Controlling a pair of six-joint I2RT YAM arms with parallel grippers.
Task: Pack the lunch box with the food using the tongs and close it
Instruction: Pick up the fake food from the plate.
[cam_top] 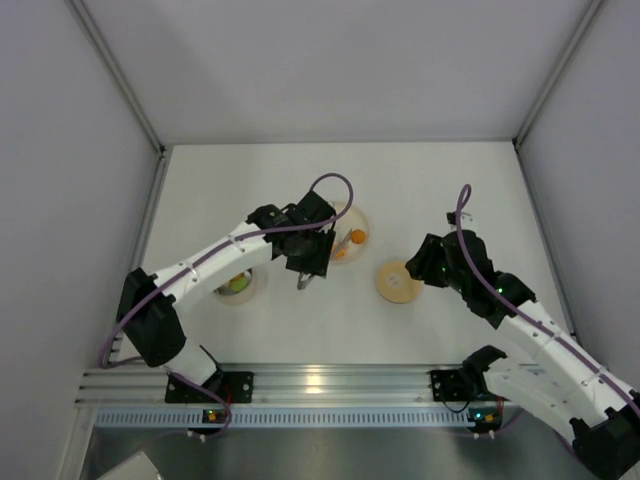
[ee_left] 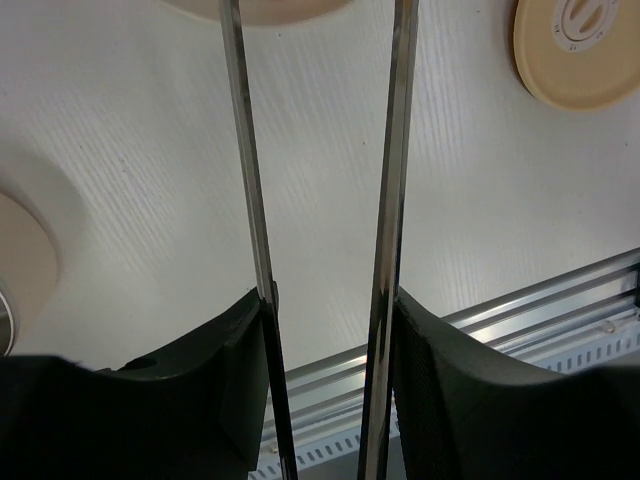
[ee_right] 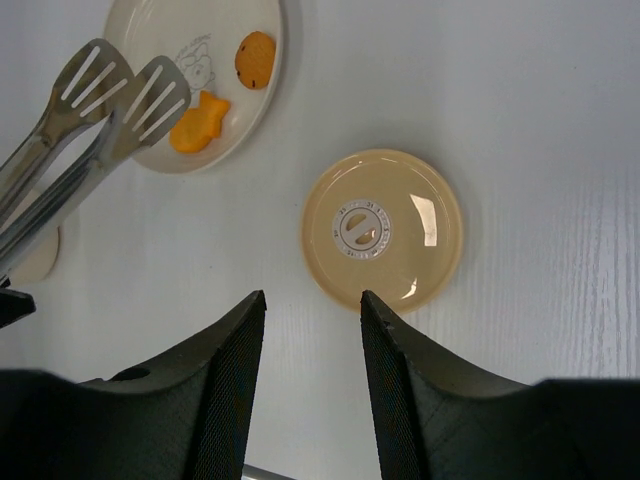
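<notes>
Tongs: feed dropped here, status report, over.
Left gripper shut on tongs, heads empty near plate. Right gripper open by lid. Two orange pieces on plate. Nothing in the way.

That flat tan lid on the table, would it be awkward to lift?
Probably. The lid lies flat on the table, leaving little edge to pinch. Its glossy surface shows reflections, so it may slip. It looks thin, likely light and stiff.
</notes>
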